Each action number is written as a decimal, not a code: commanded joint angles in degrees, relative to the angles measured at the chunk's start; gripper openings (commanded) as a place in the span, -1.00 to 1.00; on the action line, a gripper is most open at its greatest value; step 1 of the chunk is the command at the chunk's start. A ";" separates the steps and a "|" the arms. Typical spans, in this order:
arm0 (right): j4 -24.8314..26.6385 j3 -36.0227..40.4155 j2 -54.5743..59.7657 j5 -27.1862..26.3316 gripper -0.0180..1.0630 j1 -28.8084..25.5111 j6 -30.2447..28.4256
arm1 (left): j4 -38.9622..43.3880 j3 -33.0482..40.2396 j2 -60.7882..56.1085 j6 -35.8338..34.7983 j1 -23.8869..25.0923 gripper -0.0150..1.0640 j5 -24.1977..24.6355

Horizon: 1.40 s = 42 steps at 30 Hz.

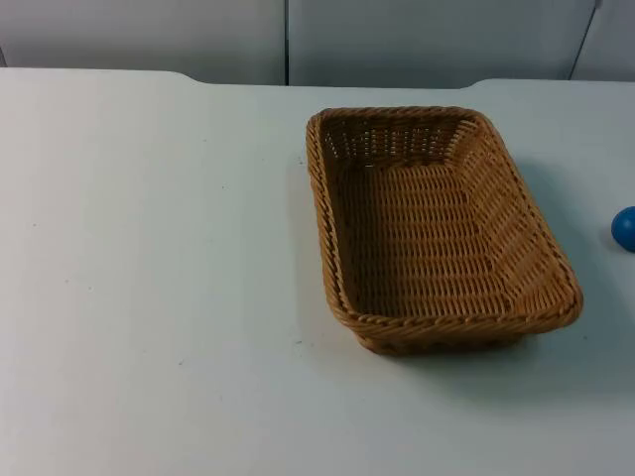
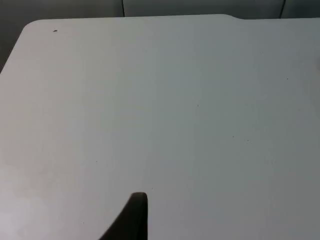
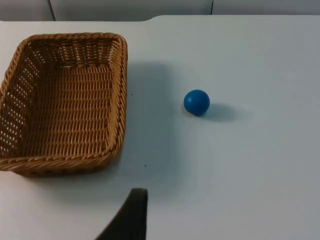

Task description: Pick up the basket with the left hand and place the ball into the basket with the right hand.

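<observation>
An empty brown wicker basket (image 1: 448, 325) stands on the white table, right of the middle in the top view. A small blue ball (image 1: 625, 228) lies on the table to its right, at the picture's edge and a short way from the basket. The right wrist view takes in the basket (image 3: 120, 95) and the ball (image 3: 196, 102) side by side with a gap between them; my right gripper (image 3: 133, 216) hangs back from both and holds nothing. My left gripper (image 2: 134, 220) is over bare table, away from the basket, with nothing in it.
The white table (image 1: 149, 258) stretches wide to the left of the basket. The grey partition wall (image 1: 288, 40) runs along the table's far edge. In the left wrist view a table corner (image 2: 30, 27) lies ahead.
</observation>
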 commanded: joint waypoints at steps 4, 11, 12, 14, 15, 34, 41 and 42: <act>-0.04 0.32 -0.18 -0.35 0.90 -0.50 0.04 | 0.63 0.36 -0.28 -0.45 -0.34 0.91 -0.51; 0.07 0.32 -0.18 -0.35 0.90 -0.50 1.65 | 0.63 0.36 -0.28 -0.45 -0.34 0.91 -0.51; 0.07 0.32 -0.18 -0.35 0.90 -0.50 2.86 | 0.63 0.36 -0.28 -0.45 -0.34 0.91 -0.51; 0.07 0.32 -0.18 -0.35 0.90 -0.50 2.98 | 1.58 0.26 -0.28 -0.45 -0.34 0.91 -0.71; 0.07 0.32 -0.18 -0.35 0.90 -0.50 2.98 | 1.58 0.26 -0.28 -0.45 -0.34 0.91 -0.71; 4.83 -10.98 9.63 -12.61 0.90 1.30 -1.97 | -0.44 -11.27 8.95 -0.62 -0.34 0.91 -20.69; -5.25 -15.00 24.96 -17.81 0.90 3.01 0.38 | 0.31 -11.55 24.06 -4.81 -2.69 0.91 -26.71; -5.25 -15.00 24.96 -17.81 0.90 3.01 0.38 | 0.31 -11.55 24.06 -4.81 -2.69 0.91 -26.71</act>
